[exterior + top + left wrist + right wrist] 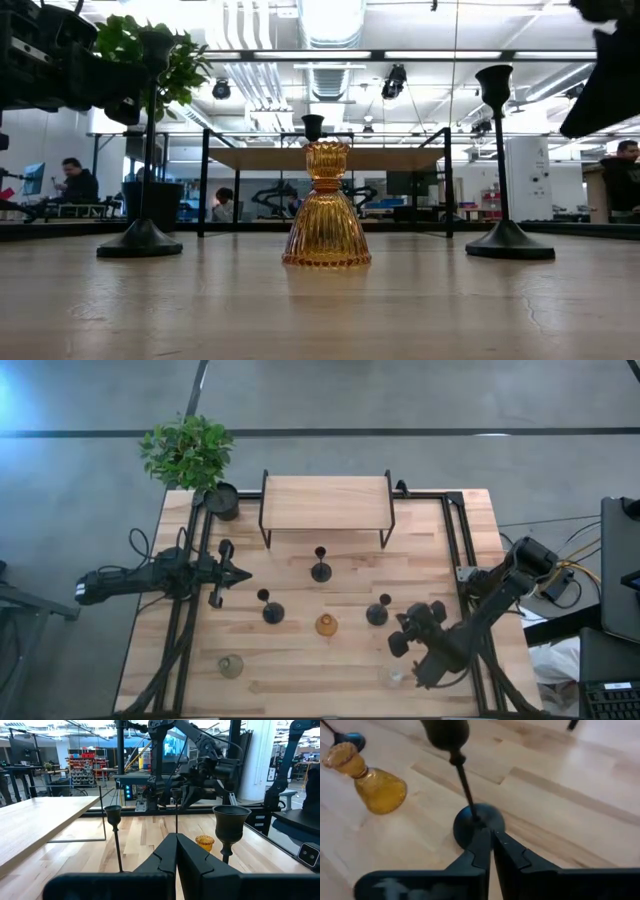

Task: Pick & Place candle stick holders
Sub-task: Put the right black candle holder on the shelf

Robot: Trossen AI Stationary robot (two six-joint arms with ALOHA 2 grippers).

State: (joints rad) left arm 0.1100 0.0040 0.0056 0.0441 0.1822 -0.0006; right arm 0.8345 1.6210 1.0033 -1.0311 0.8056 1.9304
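Three black candlestick holders stand upright on their round bases on the wooden table: one at the middle (320,565), one left of it and nearer (270,608), one to the right (378,610). My left gripper (240,573) is shut and empty, left of them, level above the table; its wrist view shows their cups (114,814) (231,820). My right gripper (397,625) is shut, slanting down from the near right at the right holder, its tips (490,837) in the air short of that holder. My right gripper's shut fingertips (481,840) are well above the table, to the right of the right holder, coming from above at a slant. The holder stands upright on the table.
An amber glass vase (326,625) stands between the two nearer holders, close to my right gripper. A greenish vase (231,665) and a clear vase (393,677) stand near the front edge. A wooden shelf on black legs (325,503) and a potted plant (222,500) stand at the back.
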